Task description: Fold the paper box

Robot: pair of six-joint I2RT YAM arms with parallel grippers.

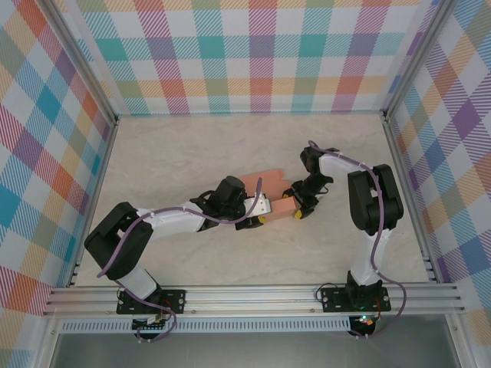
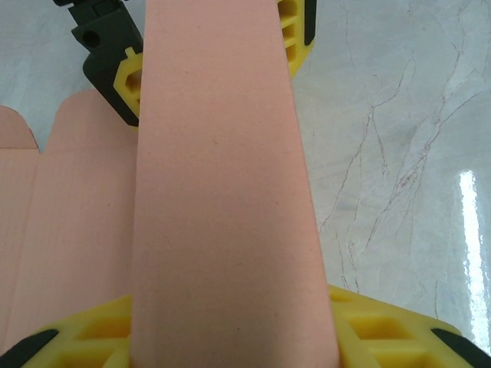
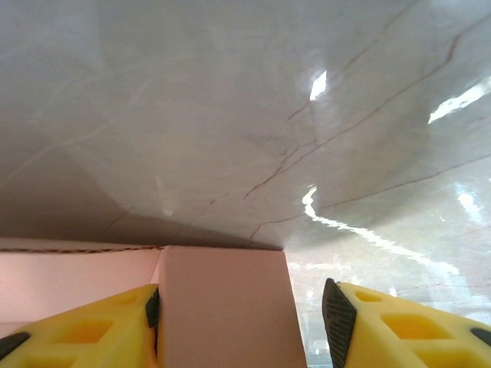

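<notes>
The paper box [image 1: 265, 184] is salmon-orange card lying partly folded at the table's middle, with flat tabbed panels spread toward the back left. My left gripper [image 1: 265, 207] is shut on a raised folded section [image 2: 215, 192], which fills the gap between its yellow fingers [image 2: 383, 333]. My right gripper [image 1: 298, 208] meets the same section from the right end. In the right wrist view the card's end [image 3: 222, 307] rests against the left pad [image 3: 152, 307]. A clear gap separates it from the right pad [image 3: 336, 318], so this gripper [image 3: 242, 314] is open. The right gripper's fingers [image 2: 126, 84] straddle the card's far end.
The table is pale marble [image 1: 192, 146] ringed by an aluminium frame [image 1: 253, 295] and checked cloth walls [image 1: 253, 54]. Flat card panels [image 2: 69, 215] lie on the table behind the raised section. Both arm bases are at the near edge.
</notes>
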